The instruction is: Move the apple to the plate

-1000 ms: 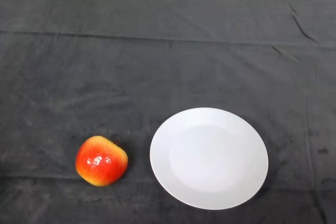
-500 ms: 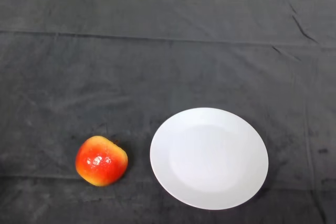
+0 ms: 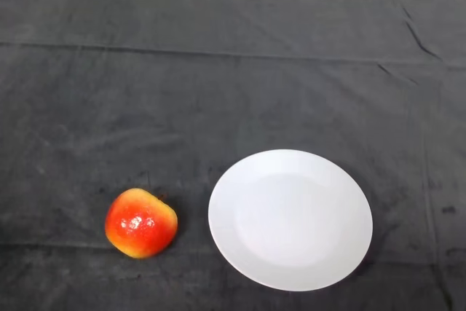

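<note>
Where the dark cloth (image 3: 233, 85) covers the table, the red-yellow apple (image 3: 140, 223) is seen resting near the front left, just beside the white plate (image 3: 290, 219) but not touching it. Bare cloth is seen between them.

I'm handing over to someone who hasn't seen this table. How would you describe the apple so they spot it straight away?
Start from the dark cloth covering the table, then find the round white plate near its front edge. On the cloth to the plate's left, apart from its rim, sits the apple. It is the only coloured thing here: red blending to yellow, glossy, and far smaller than the plate.
</note>
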### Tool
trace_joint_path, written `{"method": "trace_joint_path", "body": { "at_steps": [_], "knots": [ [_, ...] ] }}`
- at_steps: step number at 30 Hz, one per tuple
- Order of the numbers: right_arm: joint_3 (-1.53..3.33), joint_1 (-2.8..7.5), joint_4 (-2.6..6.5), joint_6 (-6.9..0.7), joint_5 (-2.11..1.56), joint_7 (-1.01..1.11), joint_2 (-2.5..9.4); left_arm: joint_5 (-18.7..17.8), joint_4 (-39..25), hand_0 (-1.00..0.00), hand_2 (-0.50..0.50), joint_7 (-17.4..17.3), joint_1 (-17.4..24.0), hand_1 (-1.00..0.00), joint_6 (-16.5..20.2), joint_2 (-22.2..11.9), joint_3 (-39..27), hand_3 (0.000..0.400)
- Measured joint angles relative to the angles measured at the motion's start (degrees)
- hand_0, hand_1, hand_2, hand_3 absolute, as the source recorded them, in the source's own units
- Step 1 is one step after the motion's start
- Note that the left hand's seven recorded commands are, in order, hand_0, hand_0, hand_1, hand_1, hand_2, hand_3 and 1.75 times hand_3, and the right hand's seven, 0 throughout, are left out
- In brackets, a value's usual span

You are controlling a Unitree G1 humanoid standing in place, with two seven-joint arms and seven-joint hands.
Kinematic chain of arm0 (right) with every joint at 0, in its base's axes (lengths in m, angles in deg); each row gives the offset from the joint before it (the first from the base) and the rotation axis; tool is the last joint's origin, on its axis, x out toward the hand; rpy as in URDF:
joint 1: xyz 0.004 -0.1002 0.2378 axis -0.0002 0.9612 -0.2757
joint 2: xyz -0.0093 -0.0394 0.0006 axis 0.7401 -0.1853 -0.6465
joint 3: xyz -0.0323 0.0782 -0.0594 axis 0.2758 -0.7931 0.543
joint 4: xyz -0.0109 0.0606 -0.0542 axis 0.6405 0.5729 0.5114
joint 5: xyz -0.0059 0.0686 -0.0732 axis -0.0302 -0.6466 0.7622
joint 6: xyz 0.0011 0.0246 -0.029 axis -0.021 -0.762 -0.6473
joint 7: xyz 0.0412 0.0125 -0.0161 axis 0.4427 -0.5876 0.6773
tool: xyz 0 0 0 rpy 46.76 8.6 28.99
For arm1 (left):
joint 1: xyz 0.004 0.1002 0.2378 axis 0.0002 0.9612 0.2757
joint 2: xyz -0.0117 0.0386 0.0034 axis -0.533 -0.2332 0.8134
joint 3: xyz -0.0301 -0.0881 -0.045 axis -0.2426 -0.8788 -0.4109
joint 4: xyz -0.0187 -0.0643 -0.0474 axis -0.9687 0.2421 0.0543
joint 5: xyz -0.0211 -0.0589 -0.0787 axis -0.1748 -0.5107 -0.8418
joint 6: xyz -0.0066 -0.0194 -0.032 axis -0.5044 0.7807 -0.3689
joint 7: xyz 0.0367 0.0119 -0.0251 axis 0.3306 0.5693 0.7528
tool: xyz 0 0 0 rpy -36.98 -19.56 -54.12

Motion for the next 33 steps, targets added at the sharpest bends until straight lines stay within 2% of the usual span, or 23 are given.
{"method": "trace_joint_path", "body": {
  "at_steps": [18, 23, 28, 33],
  "knots": [
    [0.01, 0.0, 0.0, 0.01, 0.0, -0.01, 0.0, 7.5, -16.49, 0.0, 0.0, 0.07, 0.45, 0.0, 11.79, 0.05, 10.29, 0.0],
    [0.01, 0.0, 0.0, 0.0, 0.0, -0.01, 0.0, 9.99, -19.9, 0.0, 0.0, -0.21, 1.69, 0.0, 15.02, 0.08, 14.0, 0.0],
    [0.0, 0.0, 0.0, 0.01, 0.0, -0.01, 0.0, 11.97, -21.68, 0.0, 0.0, -0.81, 1.82, 0.0, 17.6, 0.17, 17.34, 0.0],
    [0.0, 0.0, 0.0, 0.01, 0.0, -0.01, 0.0, 13.68, -23.6, 0.0, 0.0, -2.02, 1.78, 0.0, 18.15, 0.19, 20.54, 0.0]
  ]
}}
